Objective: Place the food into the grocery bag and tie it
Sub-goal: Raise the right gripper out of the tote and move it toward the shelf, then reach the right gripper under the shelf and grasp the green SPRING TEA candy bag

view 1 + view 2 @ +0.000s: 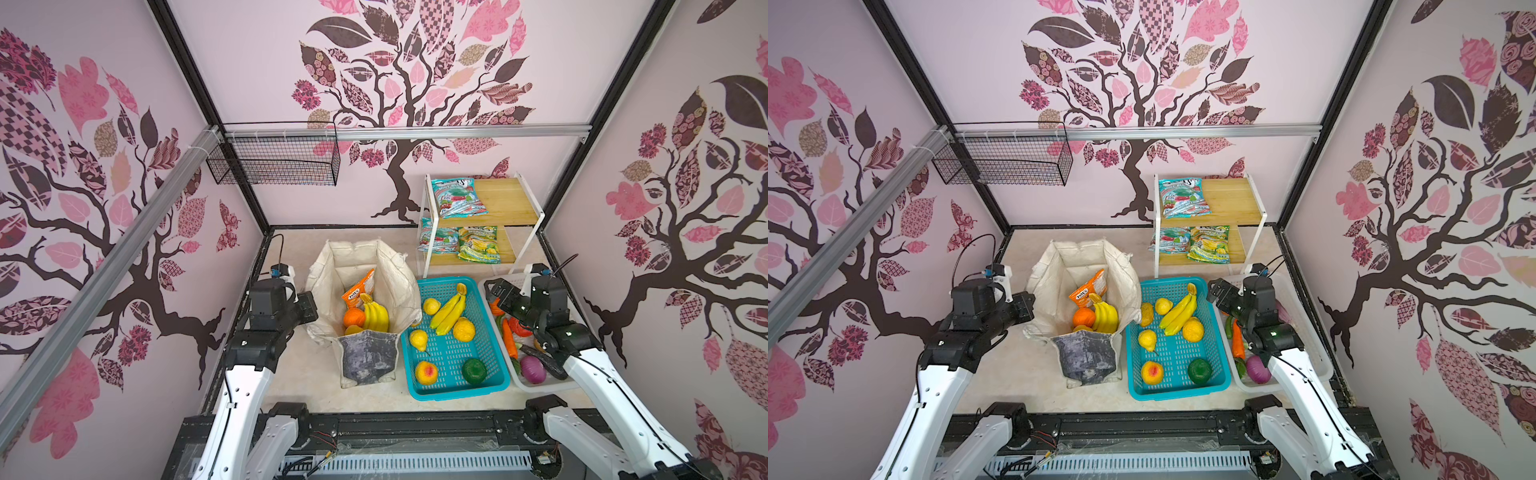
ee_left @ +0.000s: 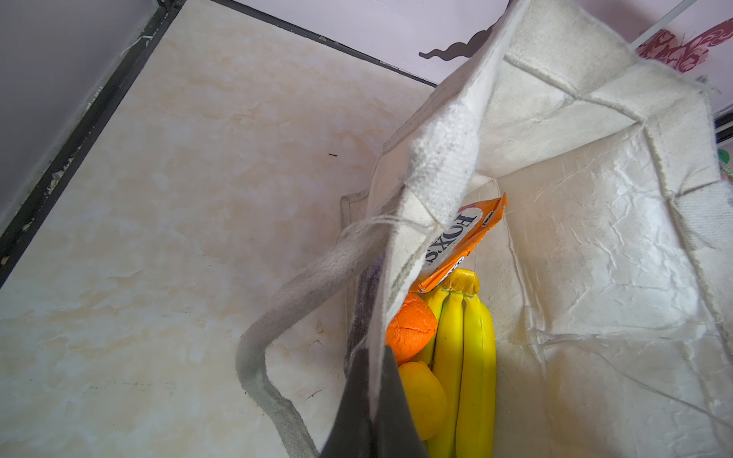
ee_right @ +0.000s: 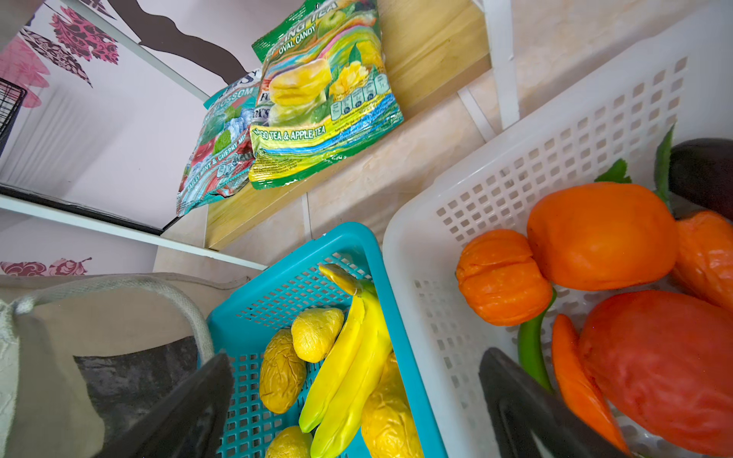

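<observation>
The cream grocery bag (image 1: 328, 266) (image 1: 1059, 266) stands open at the table's middle. Inside it lie a banana bunch (image 1: 376, 316) (image 2: 464, 357), an orange (image 1: 354, 318) (image 2: 410, 329) and the orange FOX'S packet (image 1: 359, 289) (image 2: 456, 246). My left gripper (image 1: 309, 305) (image 2: 375, 380) is shut on the bag's left rim, with a handle (image 2: 277, 309) drooping beside it. My right gripper (image 1: 496, 293) (image 3: 357, 355) hangs open and empty over the seam between the two baskets. A red vegetable (image 3: 658, 368) (image 1: 519, 326) lies in the white basket. The green-yellow packet (image 1: 478, 245) (image 3: 321, 99) rests on the lower shelf.
A teal basket (image 1: 457, 390) (image 3: 380, 277) right of the bag holds another banana bunch (image 1: 449, 311), lemons and other fruit. The white basket (image 1: 540, 386) (image 3: 515, 158) holds vegetables. A wooden shelf rack (image 1: 507, 199) stands behind with teal packets. A black wire basket (image 1: 274, 160) hangs on the back-left wall.
</observation>
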